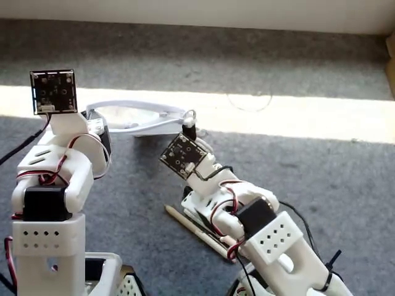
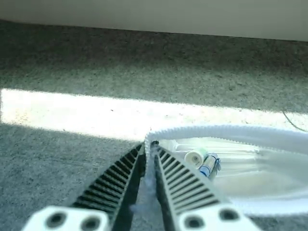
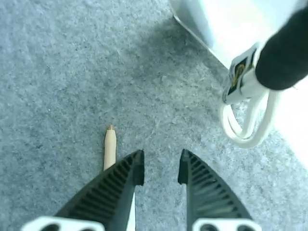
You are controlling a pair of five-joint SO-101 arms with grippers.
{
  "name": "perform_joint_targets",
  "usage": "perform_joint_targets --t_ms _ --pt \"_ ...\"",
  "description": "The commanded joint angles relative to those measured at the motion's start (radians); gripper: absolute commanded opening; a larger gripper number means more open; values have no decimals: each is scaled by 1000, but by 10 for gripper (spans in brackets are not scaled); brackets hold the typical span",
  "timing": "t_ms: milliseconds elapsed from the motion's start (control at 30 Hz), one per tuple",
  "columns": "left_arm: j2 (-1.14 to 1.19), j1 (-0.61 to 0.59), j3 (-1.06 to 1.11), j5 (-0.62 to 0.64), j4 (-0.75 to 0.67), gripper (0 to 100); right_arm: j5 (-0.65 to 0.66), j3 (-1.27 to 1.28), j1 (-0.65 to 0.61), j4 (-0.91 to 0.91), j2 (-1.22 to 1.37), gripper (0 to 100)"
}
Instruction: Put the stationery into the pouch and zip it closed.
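A clear pouch [image 1: 139, 118] with a white zipper lies on the grey carpet, half in a sunlit band. My left gripper [image 2: 149, 147] is shut on the pouch's [image 2: 250, 163] left end at the zipper's edge. Inside the pouch lie a white-and-green tube [image 2: 196, 157] and a blue-marked pen [image 2: 210, 166]. My right gripper [image 3: 161, 168] hangs open above the carpet, close to the pouch's right end [image 3: 231, 24]. A white loop [image 3: 248, 122] on a black pull [image 3: 284, 53] dangles beside it. A wooden pencil [image 1: 197, 231] lies on the carpet under the right arm; its tip [image 3: 110, 144] is next to one finger.
A pale wall base [image 1: 197, 12] runs along the far side of the carpet. A thin wire [image 1: 250, 102] lies in the sunlit band beyond the pouch. Open carpet stretches to the right of the right arm [image 1: 271, 234].
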Motion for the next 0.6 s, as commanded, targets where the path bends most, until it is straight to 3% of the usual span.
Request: perform_joint_targets --t_ms 0,567 --pt "36 -13 51 2 -3 10 -14 -12 -70 -21 108 121" --pt "36 -13 51 2 -5 10 34 -13 -105 -101 409 120"
